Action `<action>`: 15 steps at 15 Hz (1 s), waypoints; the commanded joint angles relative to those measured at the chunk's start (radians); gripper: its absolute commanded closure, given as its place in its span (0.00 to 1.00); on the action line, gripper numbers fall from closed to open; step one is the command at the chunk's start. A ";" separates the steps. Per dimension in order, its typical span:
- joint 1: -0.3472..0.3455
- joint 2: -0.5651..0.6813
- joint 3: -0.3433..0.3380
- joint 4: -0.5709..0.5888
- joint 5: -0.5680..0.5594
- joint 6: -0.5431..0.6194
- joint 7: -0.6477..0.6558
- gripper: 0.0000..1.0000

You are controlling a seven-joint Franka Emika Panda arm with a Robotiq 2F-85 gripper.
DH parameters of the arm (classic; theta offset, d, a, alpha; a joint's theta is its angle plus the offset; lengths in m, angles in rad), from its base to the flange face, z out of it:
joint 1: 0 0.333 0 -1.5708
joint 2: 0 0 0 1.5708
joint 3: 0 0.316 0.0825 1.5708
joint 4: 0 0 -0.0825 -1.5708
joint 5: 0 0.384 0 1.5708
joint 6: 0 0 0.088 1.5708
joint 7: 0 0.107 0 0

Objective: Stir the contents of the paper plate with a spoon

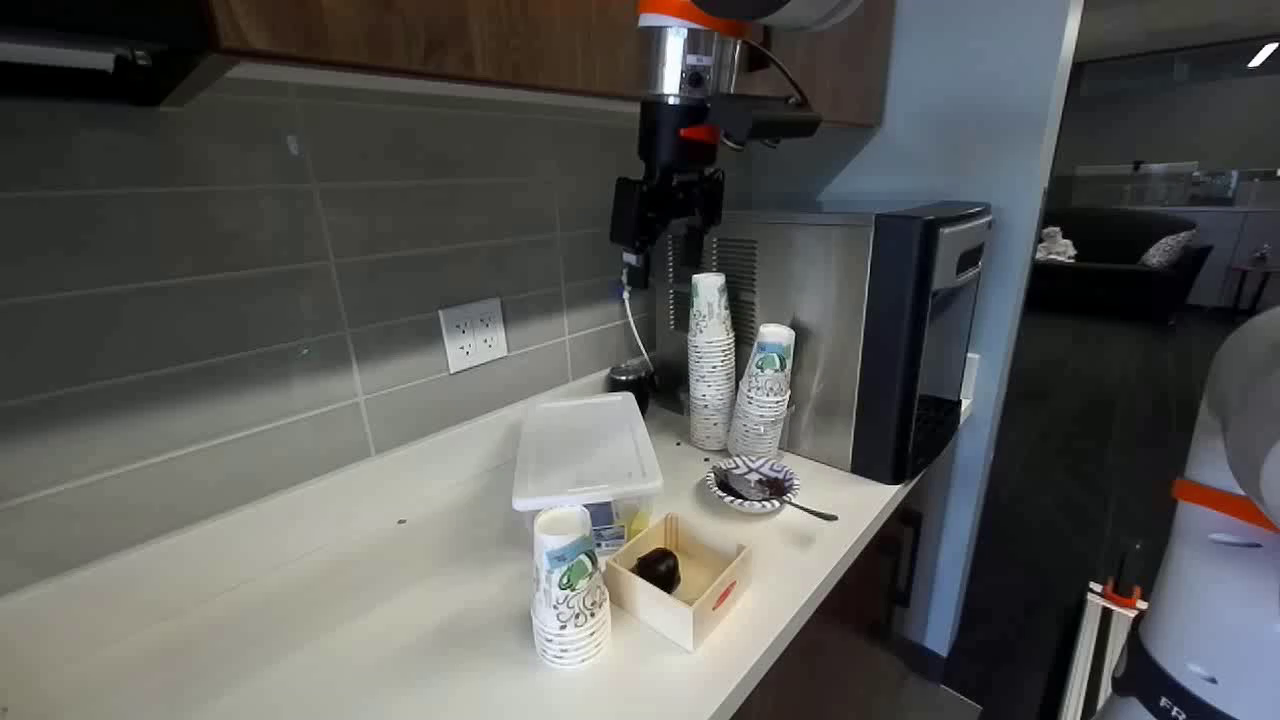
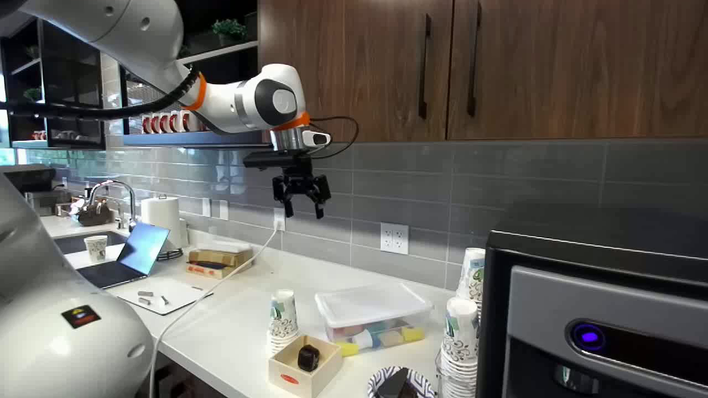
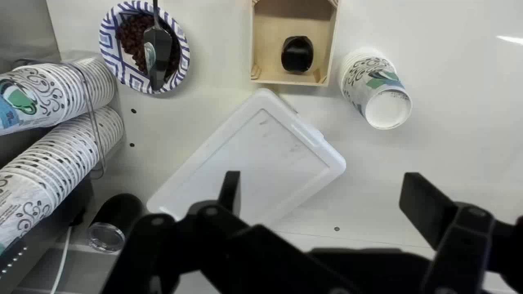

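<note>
The paper plate is a shallow round dish with a blue-and-white patterned rim and dark brown bits in it. It shows in the wrist view (image 3: 126, 75) at upper left and in both exterior views (image 1: 752, 506) (image 2: 380, 379). The spoon, dark and shiny with a broad flat head, lies in the plate in the wrist view (image 3: 159, 51). Its thin handle sticks out over the rim in an exterior view (image 1: 812, 513). My gripper (image 3: 322, 183) is open and empty, high above the counter near the back wall, apart from plate and spoon; it also shows in both exterior views (image 1: 665, 260) (image 2: 304, 211).
A lidded plastic bin (image 3: 261, 163) lies below the gripper. A wooden box (image 3: 267, 45) with a dark object and a short cup stack (image 3: 374, 87) stand beside it. Tall cup stacks (image 1: 711, 390) and a metal machine (image 1: 815, 350) stand close by the plate. Cabinets (image 2: 365, 72) hang above.
</note>
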 commanded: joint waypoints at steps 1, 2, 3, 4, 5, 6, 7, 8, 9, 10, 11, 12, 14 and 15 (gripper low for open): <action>0.014 0.001 -0.012 0.002 -0.007 -0.002 0.006 0.00; 0.014 0.001 -0.012 0.003 -0.007 -0.002 0.006 0.00; 0.014 0.001 -0.012 0.003 -0.007 -0.002 0.006 0.00; 0.014 0.001 -0.012 0.003 -0.007 -0.002 0.006 0.00; 0.014 0.001 -0.012 0.003 -0.007 -0.002 0.006 0.00; 0.014 0.001 -0.012 0.003 -0.007 -0.002 0.006 0.00; -0.001 0.001 -0.004 -0.014 -0.030 0.005 0.036 0.00; -0.012 -0.003 0.003 -0.026 -0.047 0.001 0.062 0.00; -0.019 -0.007 0.006 -0.043 -0.064 0.002 0.083 0.00; -0.029 -0.012 0.009 -0.067 -0.086 0.005 0.115 0.00; -0.044 -0.014 0.016 -0.089 -0.118 0.003 0.155 0.00; -0.054 -0.015 0.020 -0.109 -0.147 -0.003 0.191 0.00; -0.074 -0.011 0.029 -0.150 -0.202 -0.013 0.259 0.00; -0.081 -0.012 0.031 -0.170 -0.221 -0.020 0.289 0.00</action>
